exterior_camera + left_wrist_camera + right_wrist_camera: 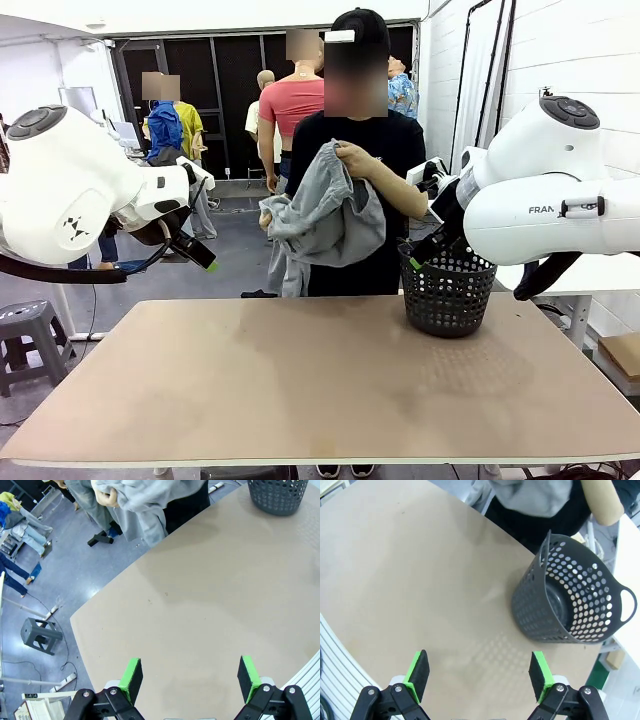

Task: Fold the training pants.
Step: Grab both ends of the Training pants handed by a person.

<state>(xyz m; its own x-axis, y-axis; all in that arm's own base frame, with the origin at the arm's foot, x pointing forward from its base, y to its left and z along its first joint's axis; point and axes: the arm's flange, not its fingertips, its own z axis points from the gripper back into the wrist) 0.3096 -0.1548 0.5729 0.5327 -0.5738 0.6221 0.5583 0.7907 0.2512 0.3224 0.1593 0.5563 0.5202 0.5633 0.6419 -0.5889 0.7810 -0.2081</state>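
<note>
1. Front view — the training pants (pixel 325 215) hang bunched in the person's hands (pixel 352 158) at the far side, above the table (pixel 320 390) and touching nothing on it. They look light, soft and limp, so they will likely sag and crumple wherever they are unsupported. The gathered waistband or the leg hems seem the firmest places to pinch. The left end effector (pixel 205 262) is held raised off the table's left edge. The right end effector (pixel 418 258) hangs just beside the black basket (pixel 448 300). Neither holds anything.

2. Left wrist view — the left end effector (pixel 190 672) looks down on bare table, its green pads (pixel 131 677) spread wide with nothing between them. The grey cloth is well apart, at the top edge by the person.

3. Right wrist view — the right end effector (pixel 477 672) is likewise fully spread and empty, tilted down at the table. The basket stands near it, and the pants are beyond that, off the table.
</note>
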